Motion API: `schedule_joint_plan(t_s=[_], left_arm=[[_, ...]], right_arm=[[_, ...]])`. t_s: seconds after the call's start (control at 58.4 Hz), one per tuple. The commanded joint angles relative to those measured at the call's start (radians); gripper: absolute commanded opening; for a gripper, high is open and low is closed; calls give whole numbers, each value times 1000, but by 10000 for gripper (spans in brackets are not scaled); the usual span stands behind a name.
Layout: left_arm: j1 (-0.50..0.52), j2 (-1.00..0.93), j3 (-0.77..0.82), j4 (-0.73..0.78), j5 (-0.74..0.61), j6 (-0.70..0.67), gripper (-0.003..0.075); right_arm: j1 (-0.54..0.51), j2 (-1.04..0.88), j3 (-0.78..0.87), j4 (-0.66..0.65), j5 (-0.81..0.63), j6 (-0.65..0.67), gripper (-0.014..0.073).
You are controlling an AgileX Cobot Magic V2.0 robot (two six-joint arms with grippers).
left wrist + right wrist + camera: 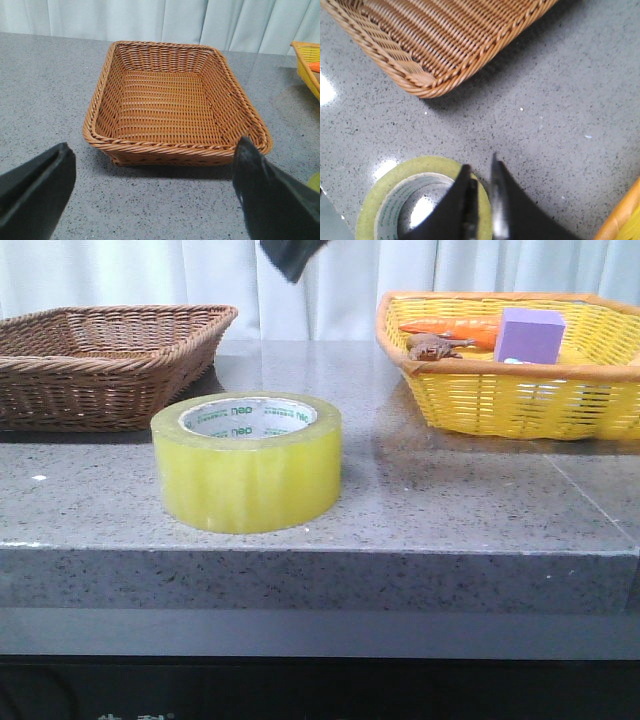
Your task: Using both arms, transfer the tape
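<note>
The tape (pixel 247 462), a wide yellow-green roll with a white core and green lettering, stands flat on the grey stone table (pixel 450 500) near its front edge. In the right wrist view the tape (pixel 385 190) lies below my right gripper (pixel 481 165). The fingers are almost together with a thin slit between them, hold nothing, and hang above the roll's rim. A black part of an arm (pixel 290 255) shows high above the tape in the front view. My left gripper (pixel 155 150) is wide open and empty, well above the table in front of the brown basket (pixel 175 100).
An empty brown wicker basket (pixel 100 360) stands at the back left. A yellow basket (pixel 520 390) at the back right holds a purple block (pixel 530 335), an orange item and a small brown item. White curtains hang behind the table.
</note>
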Motion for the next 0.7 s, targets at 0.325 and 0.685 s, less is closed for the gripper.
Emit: schedule_joint_plan(t_s=[0.325,0.685], left_arm=[[3,9,-36,-4,-74,-9,617],[3,9,-36,-4,-74,-9,616]], right_arm=[[-268,-252,29,-5,-11,84,-90],[-526,-625,397,-5,-135,113,-90]])
